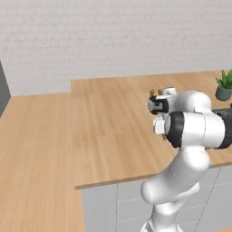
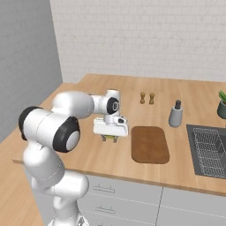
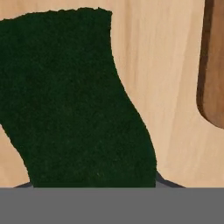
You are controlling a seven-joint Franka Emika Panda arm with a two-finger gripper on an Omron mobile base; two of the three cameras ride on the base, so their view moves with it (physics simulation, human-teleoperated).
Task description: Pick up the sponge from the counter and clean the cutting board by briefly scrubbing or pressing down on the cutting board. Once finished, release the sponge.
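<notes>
working over the counter (image 2: 185, 170), we are seeing the cutting board (image 2: 150, 144) lying flat just beside the gripper (image 2: 110, 137), probably so the sponge (image 3: 74, 100) needs only a short carry to reach it. we are judging that the jaws are clamping the sponge, which is sitting under the hand, low over the counter beside the board. the right base view is showing the yellowish sponge edge beneath the hand and the whole board, while the hand view is giving us the dark green face close up and just a rounded board corner.
</notes>
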